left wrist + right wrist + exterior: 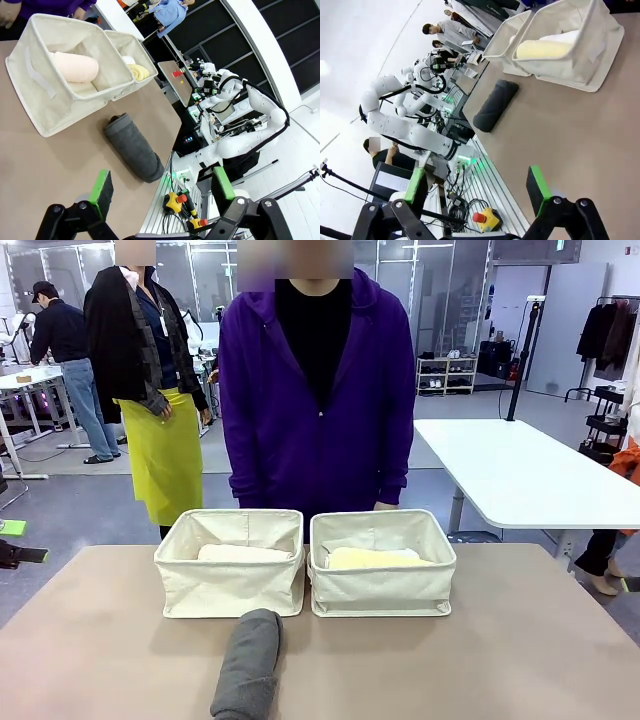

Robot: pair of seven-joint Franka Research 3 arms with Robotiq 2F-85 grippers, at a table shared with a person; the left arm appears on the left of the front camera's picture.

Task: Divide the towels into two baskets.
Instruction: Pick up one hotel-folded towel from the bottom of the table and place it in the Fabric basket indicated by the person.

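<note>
Two cream baskets stand side by side mid-table. The left basket (230, 585) holds a pale pink towel (245, 553). In the right basket (382, 585) lies a pale yellow towel (372, 558). A dark grey towel (248, 665) lies on the table in front of them, at the near edge. My left gripper (162, 187) is open and empty, well back from the grey towel (134, 154), the pink towel (75, 67) and the yellow towel (140, 72). My right gripper (476, 187) is also open and empty, apart from the grey towel (495, 105). A white towel (562, 36) lies behind the yellow towel (542, 49).
A person in a purple hoodie (315, 390) stands right behind the baskets at the far edge of the brown table (520, 640). A white table (520, 475) stands beyond at the right. Bare tabletop lies on both sides of the grey towel.
</note>
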